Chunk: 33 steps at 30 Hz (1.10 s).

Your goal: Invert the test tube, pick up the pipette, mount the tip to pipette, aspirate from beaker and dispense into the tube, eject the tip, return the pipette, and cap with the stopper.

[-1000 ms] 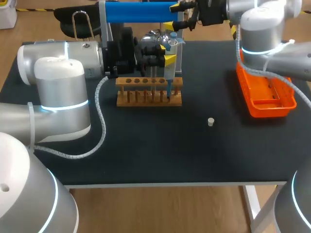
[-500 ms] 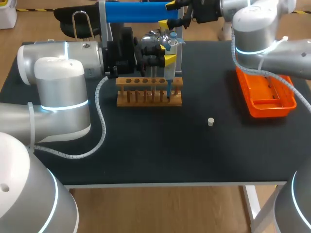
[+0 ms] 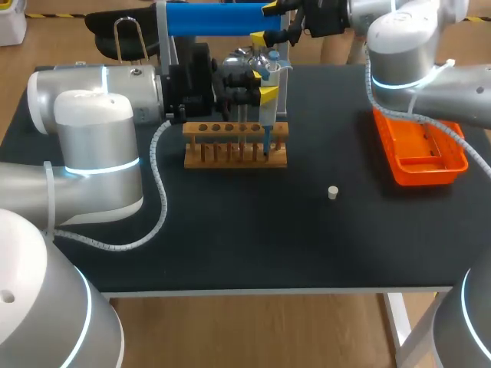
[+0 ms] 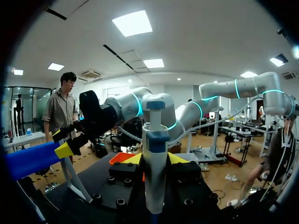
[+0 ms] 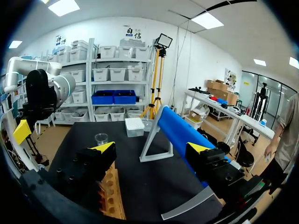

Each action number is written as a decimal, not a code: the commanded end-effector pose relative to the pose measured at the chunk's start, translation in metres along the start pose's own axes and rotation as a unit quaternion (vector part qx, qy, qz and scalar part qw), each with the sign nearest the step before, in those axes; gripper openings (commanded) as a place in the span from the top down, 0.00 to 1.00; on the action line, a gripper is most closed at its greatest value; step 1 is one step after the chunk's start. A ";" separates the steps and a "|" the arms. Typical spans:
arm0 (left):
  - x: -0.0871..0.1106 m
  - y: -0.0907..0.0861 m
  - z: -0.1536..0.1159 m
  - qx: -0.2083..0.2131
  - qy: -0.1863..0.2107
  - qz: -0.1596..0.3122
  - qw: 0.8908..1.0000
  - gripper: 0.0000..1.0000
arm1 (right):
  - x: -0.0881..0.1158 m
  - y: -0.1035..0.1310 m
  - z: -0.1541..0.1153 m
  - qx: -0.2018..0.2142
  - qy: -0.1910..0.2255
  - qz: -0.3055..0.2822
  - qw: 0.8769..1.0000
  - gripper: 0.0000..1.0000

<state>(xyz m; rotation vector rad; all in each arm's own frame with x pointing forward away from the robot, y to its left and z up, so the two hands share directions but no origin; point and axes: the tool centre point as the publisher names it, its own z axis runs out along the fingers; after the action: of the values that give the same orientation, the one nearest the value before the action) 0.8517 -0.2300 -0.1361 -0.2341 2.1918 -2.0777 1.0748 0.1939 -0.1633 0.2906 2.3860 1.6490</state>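
My left gripper (image 3: 263,84) is shut on the white and blue pipette (image 3: 268,103), held upright over the wooden rack (image 3: 235,155). The pipette's blue tip (image 3: 266,146) points down into the rack's right end; the tube there is too thin to make out. In the left wrist view the pipette (image 4: 154,154) stands between my yellow fingertips (image 4: 133,159). My right gripper (image 3: 270,23) is open at the back, at the end of the blue stand bar (image 3: 219,19); its wrist view shows that bar (image 5: 177,133) just inside one finger, untouched. A small white stopper (image 3: 333,192) lies on the mat.
An orange tray (image 3: 418,146) sits at the right, under my right arm. A beaker (image 5: 101,138) and a white tip box (image 5: 134,126) stand behind the rack (image 5: 110,196). The stand's grey frame (image 5: 156,144) rises at the back.
My right arm drew a little to the left, bringing its open gripper nearer the blue bar, then held still. The left arm and the pipette have not moved.
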 end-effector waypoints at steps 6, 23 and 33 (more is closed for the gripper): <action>0.000 -0.001 0.000 -0.001 0.000 0.000 1.000 1.00 | 0.001 0.000 -0.001 0.000 -0.001 0.000 1.000 0.00; 0.000 -0.001 0.000 -0.001 0.000 0.000 1.000 1.00 | 0.001 0.000 -0.001 0.000 -0.001 0.000 1.000 0.00; -0.018 0.008 -0.064 -0.034 -0.084 -0.011 0.996 1.00 | 0.001 0.000 -0.001 0.000 -0.001 0.000 1.000 0.00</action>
<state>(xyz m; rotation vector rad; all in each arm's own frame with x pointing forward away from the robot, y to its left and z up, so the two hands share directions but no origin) 0.8721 -0.1888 -0.1482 -0.3992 2.1878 -1.9332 1.0745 0.1941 -0.1633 0.2929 2.3843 1.6483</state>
